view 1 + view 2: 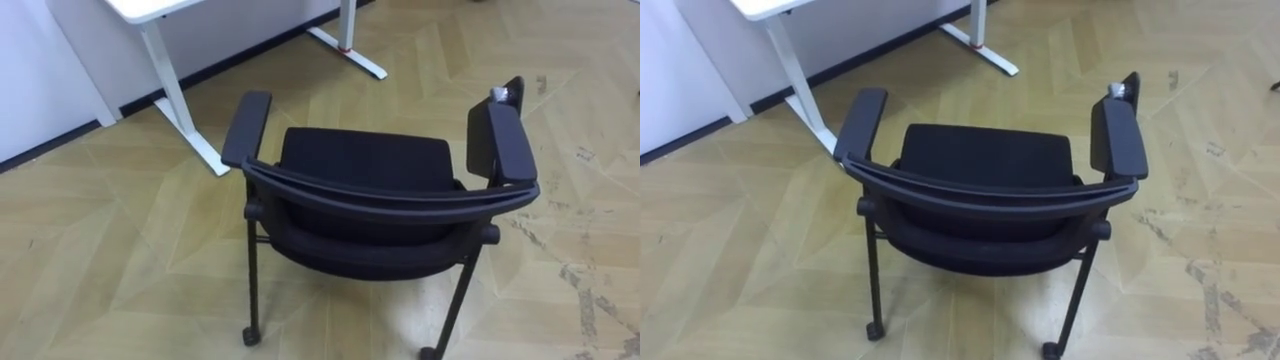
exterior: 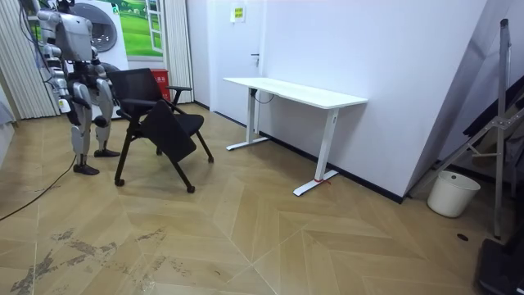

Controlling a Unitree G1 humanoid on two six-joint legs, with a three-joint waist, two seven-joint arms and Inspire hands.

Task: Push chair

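Left eye view: chair (image 1: 365, 162) faces away, backrest nearest, toward the desk (image 1: 150, 8).

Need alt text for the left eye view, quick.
A black chair seen from above and behind, its backrest nearest the camera and its seat facing a white desk ahead. Both stand on a wood floor.

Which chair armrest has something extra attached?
The right armrest: a dark panel with a pale knob stands along its outer side; the left armrest is bare.
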